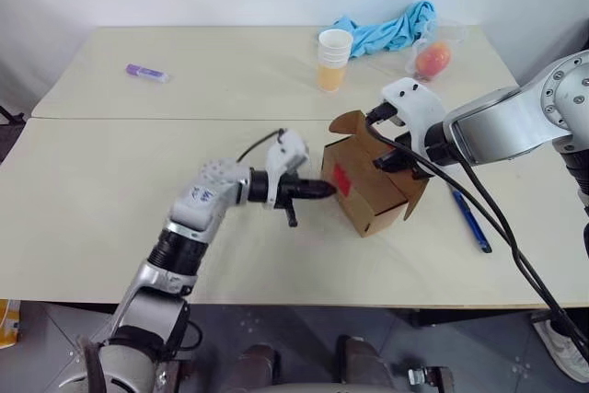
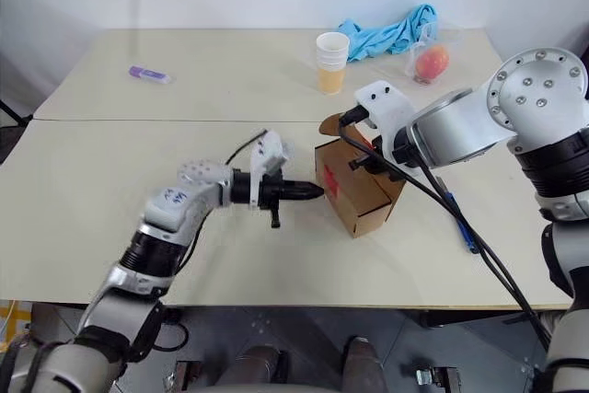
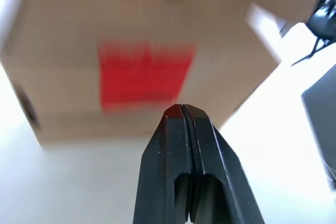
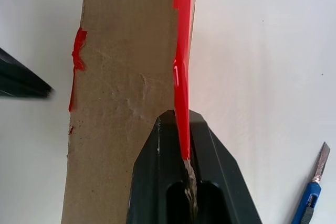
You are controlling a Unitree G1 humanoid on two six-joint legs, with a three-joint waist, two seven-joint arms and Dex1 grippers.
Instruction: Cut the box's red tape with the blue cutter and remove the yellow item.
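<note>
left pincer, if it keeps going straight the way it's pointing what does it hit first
The left pincer, shut, points sideways at the box. Straight on, it would most likely meet the face bearing the red tape first; the remaining gap is hard to judge.

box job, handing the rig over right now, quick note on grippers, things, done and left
Left gripper: shut, empty, pointing at the red tape on the box.
Right gripper: fingers shut on a box flap edge with red tape on it.
Blue cutter: lying on the table, right of the box, blade out.
Done: a flap stands open.
Left: yellow item not yet out.
</note>
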